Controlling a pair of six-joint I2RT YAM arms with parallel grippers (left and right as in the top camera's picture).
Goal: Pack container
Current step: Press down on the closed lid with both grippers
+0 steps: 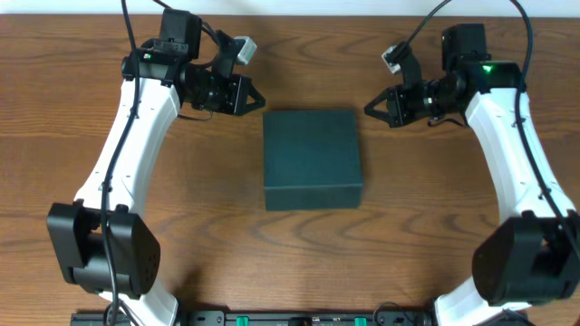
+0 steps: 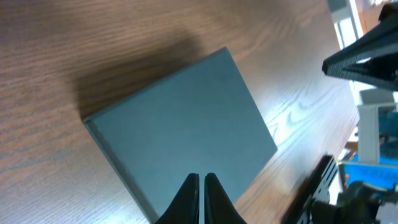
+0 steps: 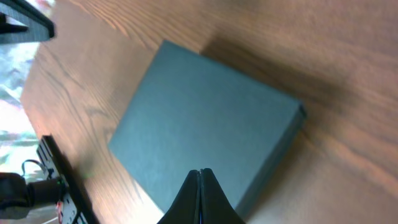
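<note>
1. Brown wood-grain table (image 1: 208, 263) is spread under the whole rig. At its near edge a black rail (image 1: 299, 319) and the two arm bases (image 1: 100, 249) (image 1: 530, 263) are seen, well behind both claws.
2. The box (image 1: 313, 158) is laid flat on the table between the two claws and a little nearer than their tips. It is touched by neither, and its lid is folded shut.
3. The left claw (image 1: 254, 95) is held above the table just beside the box's far left corner. Its fingers (image 2: 189, 199) are drawn almost together with only a sliver between them, and nothing is gripped. The box top lies ahead of and below the tips.
4. The right claw (image 1: 372, 107) is held likewise off the far right corner, its fingers (image 3: 193, 199) pressed fully together and empty.
5. The task is judged to be at its very start, with the lid not yet raised. For the next move, one claw would have to be parted and brought to the lid's free edge, and the box perhaps steadied by the other. Which edge is hinged cannot be told.
6. No goods for packing are seen in any view. Nothing is placed between either claw and the box. The box might be pushed along the smooth wood, and the two claws could meet over it.
</note>
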